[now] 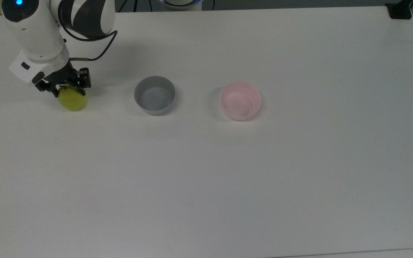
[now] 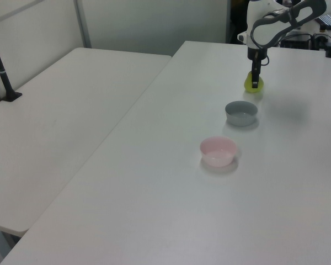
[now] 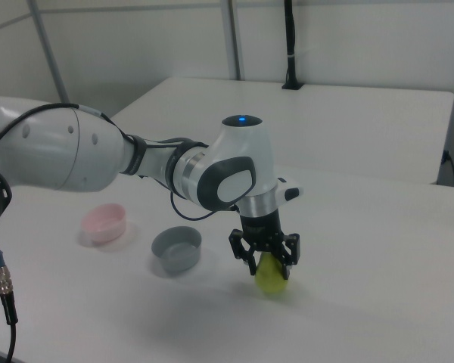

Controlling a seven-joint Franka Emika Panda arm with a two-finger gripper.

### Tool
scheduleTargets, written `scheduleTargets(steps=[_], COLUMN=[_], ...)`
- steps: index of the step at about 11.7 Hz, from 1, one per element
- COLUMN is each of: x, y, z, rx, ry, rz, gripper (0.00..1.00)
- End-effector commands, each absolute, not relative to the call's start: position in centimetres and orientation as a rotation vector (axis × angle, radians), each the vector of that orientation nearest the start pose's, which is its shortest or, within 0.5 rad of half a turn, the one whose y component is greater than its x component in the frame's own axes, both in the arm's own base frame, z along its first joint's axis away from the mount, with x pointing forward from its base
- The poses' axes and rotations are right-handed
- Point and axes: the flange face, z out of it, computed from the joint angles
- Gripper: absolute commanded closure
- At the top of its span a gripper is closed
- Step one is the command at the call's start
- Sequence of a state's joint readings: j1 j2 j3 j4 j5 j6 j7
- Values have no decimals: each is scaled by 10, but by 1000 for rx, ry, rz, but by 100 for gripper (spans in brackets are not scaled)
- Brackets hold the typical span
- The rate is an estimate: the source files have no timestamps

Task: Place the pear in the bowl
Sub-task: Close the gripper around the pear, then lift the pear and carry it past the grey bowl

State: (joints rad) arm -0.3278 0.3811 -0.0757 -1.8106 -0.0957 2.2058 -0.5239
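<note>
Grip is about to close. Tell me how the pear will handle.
The pear looks rounded and smooth, so it may roll or slip sideways. The gripper straddles its top, with fingers spread; a higher, narrower grasp could squeeze it out.

White Panda arm (image 3: 83,155) reaching out low over the table, wrist pointing straight down, black gripper (image 1: 67,89) (image 3: 270,266) (image 2: 256,83) with fingers spread apart

pear (image 1: 72,100) top hidden behind fingers (image 1: 85,84), arm (image 1: 38,28) cut off at top view's upper edge
</note>
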Motion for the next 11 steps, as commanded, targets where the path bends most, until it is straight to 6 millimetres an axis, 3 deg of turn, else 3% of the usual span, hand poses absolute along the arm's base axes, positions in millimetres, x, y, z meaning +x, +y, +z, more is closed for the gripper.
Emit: scheduleTargets(steps=[1, 2, 6, 8, 10, 11], x=[589, 588, 588, 585, 582, 584], y=[-248, -249, -245, -237, -228, -213], z=[331, 333, 358, 388, 429, 450], rx=[-3245, -3245, -3252, -3252, -3254, -3245], ry=[-307, -309, -303, -305, -309, -333], rz=[55, 55, 29, 22, -1, 3], gripper=[68, 73, 73, 73, 73, 73])
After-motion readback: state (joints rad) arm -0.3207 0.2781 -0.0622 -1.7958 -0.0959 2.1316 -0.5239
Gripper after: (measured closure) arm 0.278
